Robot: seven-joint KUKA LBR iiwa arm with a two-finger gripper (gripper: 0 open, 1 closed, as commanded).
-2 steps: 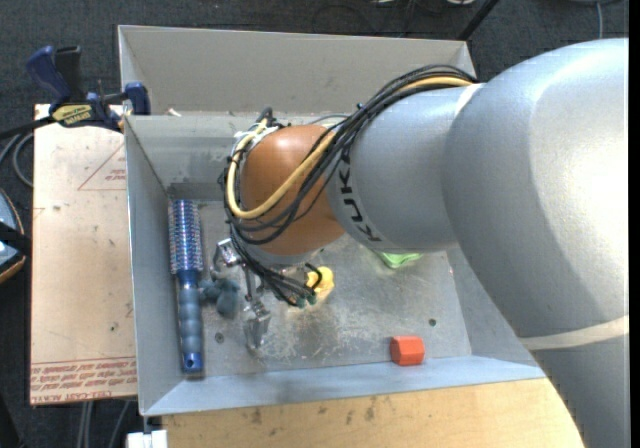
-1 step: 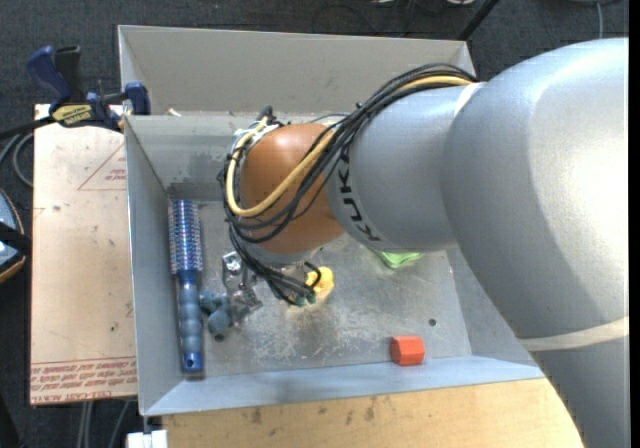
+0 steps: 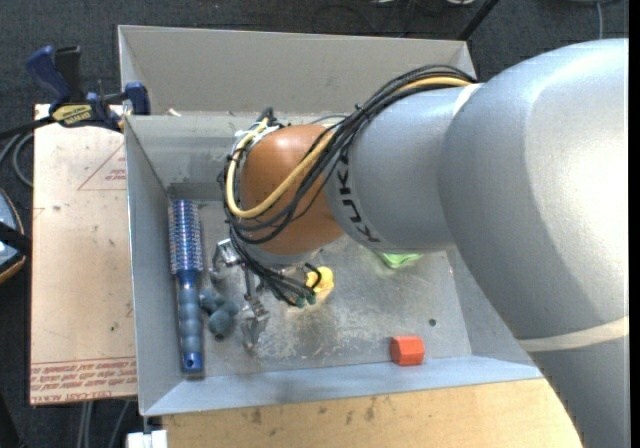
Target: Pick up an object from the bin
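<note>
My gripper [image 3: 250, 324] is down at the floor of the bin [image 3: 330, 336], in the near-left part. Just to its left lies a small grey-blue lump [image 3: 219, 313]. That is the closest thing to it, so I take it as the piece to lift. From this angle I cannot tell whether the gripper is spread or closed, and I see nothing caught in it.

The lump sits against the handle of a blue hairbrush [image 3: 186, 266], which runs along the left wall. It is dull slate in colour, knobbly, and made of two or three rounded bits. It may be rubber or soft plastic, though the view is too poor to be sure. I judge it light and somewhat yielding, not fragile, with a matt skin that should not slip much. Its uneven shape could make it twist when squeezed, so I would close across its thickest middle part. I would come from the right side, away from the brush handle, to avoid pinching both.

A yellow piece [image 3: 321, 280] lies just right of the gripper, under the orange wrist cover [image 3: 285, 191]. An orange block [image 3: 407, 349] lies well apart at the near right.
</note>
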